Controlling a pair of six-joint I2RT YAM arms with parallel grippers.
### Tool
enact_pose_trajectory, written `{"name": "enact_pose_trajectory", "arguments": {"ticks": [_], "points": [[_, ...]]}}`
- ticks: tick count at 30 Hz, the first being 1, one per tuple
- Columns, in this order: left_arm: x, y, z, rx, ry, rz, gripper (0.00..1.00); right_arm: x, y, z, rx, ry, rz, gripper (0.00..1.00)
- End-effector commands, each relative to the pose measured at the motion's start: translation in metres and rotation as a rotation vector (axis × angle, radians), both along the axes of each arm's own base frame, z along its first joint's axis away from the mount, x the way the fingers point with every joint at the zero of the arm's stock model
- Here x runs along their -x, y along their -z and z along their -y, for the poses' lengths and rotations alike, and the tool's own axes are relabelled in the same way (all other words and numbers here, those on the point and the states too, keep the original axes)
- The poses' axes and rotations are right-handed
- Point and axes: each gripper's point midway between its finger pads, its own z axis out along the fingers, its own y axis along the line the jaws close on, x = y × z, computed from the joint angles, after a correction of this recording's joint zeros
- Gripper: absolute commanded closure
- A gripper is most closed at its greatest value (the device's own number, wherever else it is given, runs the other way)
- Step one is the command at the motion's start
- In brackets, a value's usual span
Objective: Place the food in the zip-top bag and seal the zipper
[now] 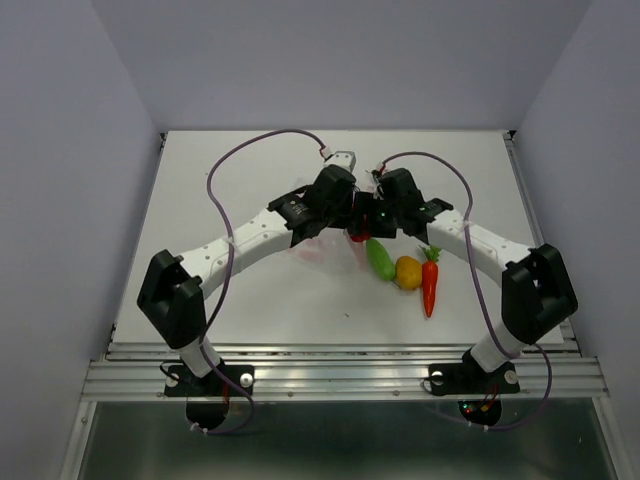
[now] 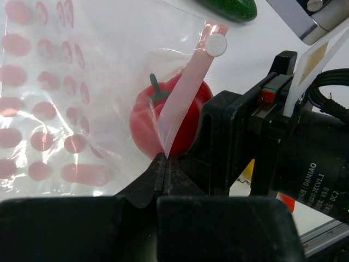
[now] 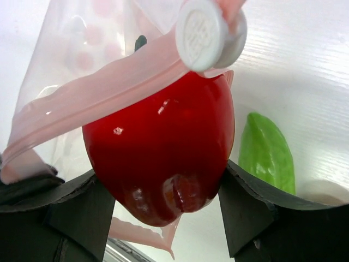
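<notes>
My left gripper [image 2: 165, 159] is shut on the pale pink zipper [image 2: 188, 87] at the mouth edge of the clear zip-top bag [image 2: 54, 98], below its white slider [image 2: 217, 43]. My right gripper [image 3: 162, 176] is shut on the red bell pepper [image 3: 163, 136] and holds it at the bag's mouth, partly behind the zipper [image 3: 109, 90]. In the top view both grippers meet at mid-table over the pepper [image 1: 358, 236]. The light green pod [image 1: 379, 259], yellow-orange piece [image 1: 407, 271] and carrot [image 1: 430, 283] lie just right of them. The dark green cucumber [image 2: 229, 6] lies beyond the bag.
The pod [image 3: 267, 153] lies close to my right fingers on the white table [image 1: 250, 300]. The bag's body with pink marks [image 1: 308, 248] spreads left under the left arm. Purple cables arch over both arms. Grey walls stand around the table.
</notes>
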Motion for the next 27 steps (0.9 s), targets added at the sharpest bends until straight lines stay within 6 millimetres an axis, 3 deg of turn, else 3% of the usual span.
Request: {"name": "enact_pose_trajectory", "arguments": {"ticks": [1, 5, 8, 17, 27], "points": [[0.012, -0.038, 0.021, 0.145, 0.057, 0.038, 1.00, -0.014, -0.033, -0.018, 0.041, 0.062, 0.112, 0.50], [0.012, -0.045, 0.017, 0.161, 0.034, 0.055, 1.00, -0.014, -0.024, -0.012, 0.127, 0.082, 0.129, 0.43], [0.011, -0.045, 0.009, 0.158, 0.005, 0.060, 1.00, -0.012, -0.028, -0.010, 0.156, 0.067, 0.161, 0.31], [0.007, -0.045, 0.000, 0.204, -0.030, 0.050, 1.00, 0.012, -0.088, -0.022, 0.029, -0.108, 0.294, 0.02], [0.003, -0.046, -0.014, 0.240, -0.062, 0.041, 1.00, 0.027, -0.114, -0.030, -0.054, -0.185, 0.327, 0.01]]}}
